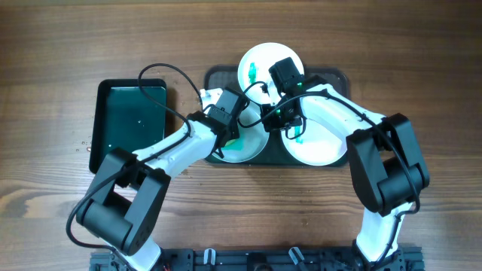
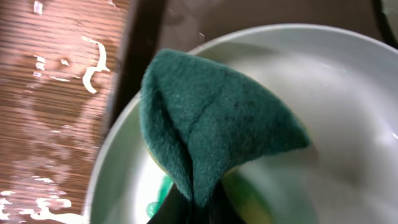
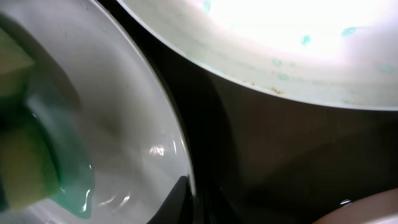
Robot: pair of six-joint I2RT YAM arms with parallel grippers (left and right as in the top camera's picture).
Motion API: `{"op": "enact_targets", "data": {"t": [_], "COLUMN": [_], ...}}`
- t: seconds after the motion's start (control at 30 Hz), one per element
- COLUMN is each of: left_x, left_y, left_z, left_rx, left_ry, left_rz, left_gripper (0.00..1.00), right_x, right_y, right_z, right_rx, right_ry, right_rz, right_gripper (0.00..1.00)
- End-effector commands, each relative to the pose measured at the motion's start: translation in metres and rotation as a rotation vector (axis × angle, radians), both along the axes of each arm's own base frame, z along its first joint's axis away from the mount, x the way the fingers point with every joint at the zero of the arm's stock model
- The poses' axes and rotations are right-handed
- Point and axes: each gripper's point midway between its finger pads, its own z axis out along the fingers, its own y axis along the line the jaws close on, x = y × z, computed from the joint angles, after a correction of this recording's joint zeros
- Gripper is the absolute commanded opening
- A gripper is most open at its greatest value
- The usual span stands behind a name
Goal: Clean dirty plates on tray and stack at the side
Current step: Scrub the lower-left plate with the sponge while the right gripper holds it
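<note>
We saw the tray point(image 1: 337, 76) at 12 o'clock on the table point(image 1: 60, 75), with all three plates on it. The far plate point(image 1: 263, 56) sat at the tray's 12 o'clock, overhanging its far rim, and had green specks on its face. The left plate point(image 1: 252, 153) lay at 7 o'clock and the right plate point(image 1: 320, 147) at 5 o'clock, the latter with a green smear near its 9 o'clock edge.

The left gripper point(image 1: 230, 129) was pinching a folded green sponge point(image 2: 211, 124) from above and holding it against the inside of the left plate, toward its 9 o'clock rim. In the left wrist view, wet streaks marked the wood beside the tray.

The right gripper point(image 1: 269, 117) was at about 2 o'clock on the left plate's rim. In the right wrist view both fingertips were at that rim, one on each side of it. We could not tell whether its fingers were spread or closed.

A smaller black tray point(image 1: 132, 120) lay at the big tray's 9 o'clock.
</note>
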Motion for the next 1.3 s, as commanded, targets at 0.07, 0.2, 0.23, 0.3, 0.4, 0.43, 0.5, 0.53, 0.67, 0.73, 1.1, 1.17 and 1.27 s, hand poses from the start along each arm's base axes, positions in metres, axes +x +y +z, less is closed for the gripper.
{"op": "enact_targets", "data": {"t": [0.07,0.2,0.23,0.3,0.4,0.43,0.5,0.53,0.67,0.73,1.1,1.17,1.27], "left_x": [0.013,0.009,0.005,-0.003,-0.012,-0.015,-0.019,-0.019,-0.013,-0.010,0.001,0.006,0.015], "left_y": [0.022,-0.014,-0.035,-0.059,-0.064,-0.062,-0.058,-0.056,-0.023,0.003,0.072,0.068,0.044], "left_z": [0.037,0.060,0.061,0.055,0.027,0.015,-0.003,-0.008,-0.017,-0.018,0.009,0.019,0.036], "left_rx": [0.066,-0.150,-0.257,-0.362,-0.377,-0.360,-0.337,-0.331,-0.177,-0.044,0.333,0.306,0.163], "left_ry": [-0.131,-0.129,-0.093,-0.031,0.061,0.092,0.134,0.146,0.115,0.082,-0.063,-0.090,-0.121], "left_rz": [0.060,-0.016,-0.073,-0.138,-0.126,-0.120,-0.108,-0.103,-0.034,0.018,0.146,0.150,0.126], "left_gripper": [0.04,0.04,0.04,0.04,0.04,0.04,0.04,0.04,0.04,0.04,0.04,0.04,0.04], "right_x": [-0.001,-0.001,-0.001,0.000,0.002,0.001,0.001,0.001,0.001,0.001,0.001,0.001,0.001], "right_y": [-0.003,-0.003,-0.003,-0.003,-0.002,-0.002,-0.002,-0.002,-0.002,-0.002,-0.002,-0.002,-0.002], "right_z": [-0.008,-0.008,-0.008,-0.007,-0.007,-0.007,-0.007,-0.007,-0.007,-0.007,-0.007,-0.007,-0.007], "right_rx": [-0.018,-0.018,-0.017,-0.016,-0.012,-0.012,-0.013,-0.013,-0.013,-0.013,-0.014,-0.015,-0.015], "right_ry": [0.014,0.013,0.013,0.009,0.003,0.003,0.004,0.005,0.004,0.003,0.004,0.005,0.006], "right_rz": [-0.002,-0.003,-0.003,-0.002,-0.004,-0.004,-0.004,-0.005,-0.003,-0.002,-0.001,-0.002,-0.002], "right_gripper": [0.08,0.09,0.08,0.08,0.08,0.08,0.08,0.08,0.08,0.08,0.06,0.05,0.05]}}
